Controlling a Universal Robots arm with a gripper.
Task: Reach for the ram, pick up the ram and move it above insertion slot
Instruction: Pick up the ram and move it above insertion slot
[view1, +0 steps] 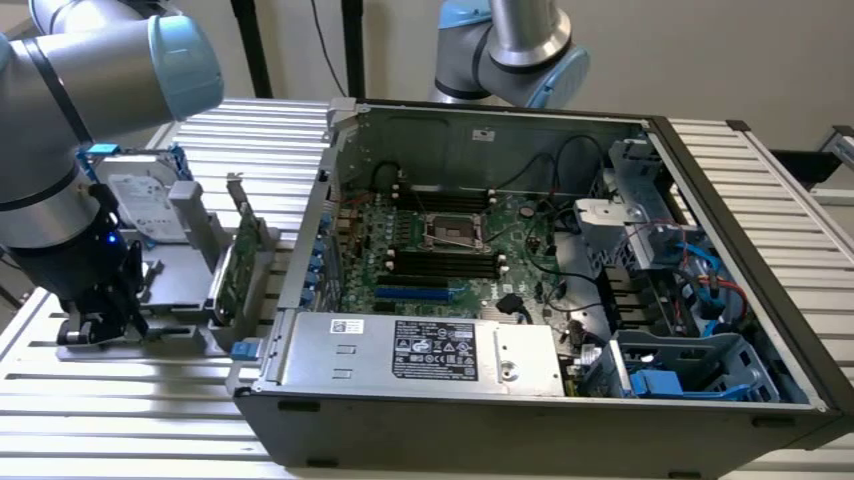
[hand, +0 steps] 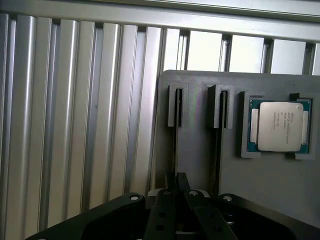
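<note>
The gripper (view1: 91, 330) sits low over the grey fixture plate (view1: 174, 328) on the slatted tabletop (view1: 120, 410), so the reach looks as good as finished. Directly under it, in the wrist view, a thin dark strip (hand: 174, 150) runs from the gripper to a slotted holder (hand: 177, 106) just ahead. I take this strip for the ram, standing on edge in its groove in the plate, though seen edge-on its green board and chips cannot be made out. The gripper lines up with the strip, but I cannot tell whether it is open or shut, or whether it has anything between its fingers. Nothing shows the ram clear of its holder, so I judge that it is not yet lifted. Beside that holder stands a second holder (hand: 222, 107) with its own thin dark line. Just past it, a processor chip (hand: 277, 127) lies flat in a recess of the same plate. Farther from the gripper, in the exterior view, the larger expansion card (view1: 240, 262) stands upright at the plate's far side, and the hard drive (view1: 134, 195) with blue rails stands near it. Well apart from the gripper, beyond the card, the open computer case (view1: 534, 400) lies on its side with the motherboard exposed. The long black memory slots (view1: 447, 262) in the middle of the board are where the ram belongs. The pick-up and the carry to above the slot both appear to be left.
</note>
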